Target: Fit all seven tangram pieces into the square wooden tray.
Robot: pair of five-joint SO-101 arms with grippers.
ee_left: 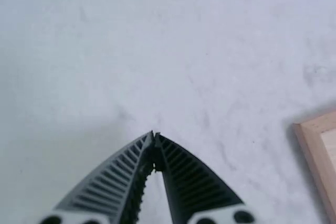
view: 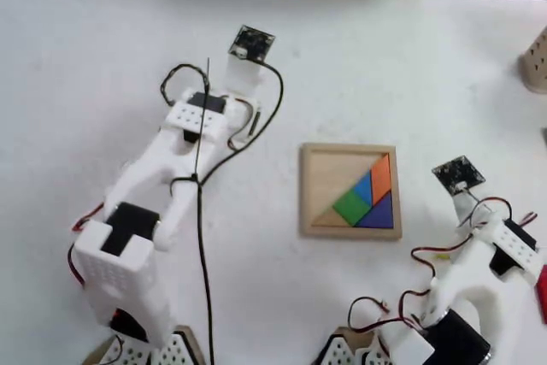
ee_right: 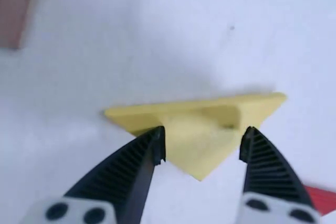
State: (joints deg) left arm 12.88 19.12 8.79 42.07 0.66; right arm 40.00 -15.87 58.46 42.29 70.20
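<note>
The square wooden tray (view: 350,190) lies mid-table, with orange (view: 382,175), blue (view: 362,190), green (view: 350,206) and purple (view: 379,211) pieces packed in its right half; its upper left is bare wood, with a tan triangle in the lower-left corner. My right gripper (ee_right: 203,141) is open low over a yellow triangle (ee_right: 199,129) lying on the table, one finger on each side of its point. A red piece (ee_right: 321,198) lies just beside it, also at the table's right edge (view: 542,292). My left gripper (ee_left: 154,139) is shut and empty over bare table, left of the tray's corner (ee_left: 315,145).
The left arm (view: 171,168) stretches over the table left of the tray, trailing black cables (view: 201,211). The right arm (view: 479,262) stands at the front right. A beige perforated object (view: 537,61) sits at the far right edge.
</note>
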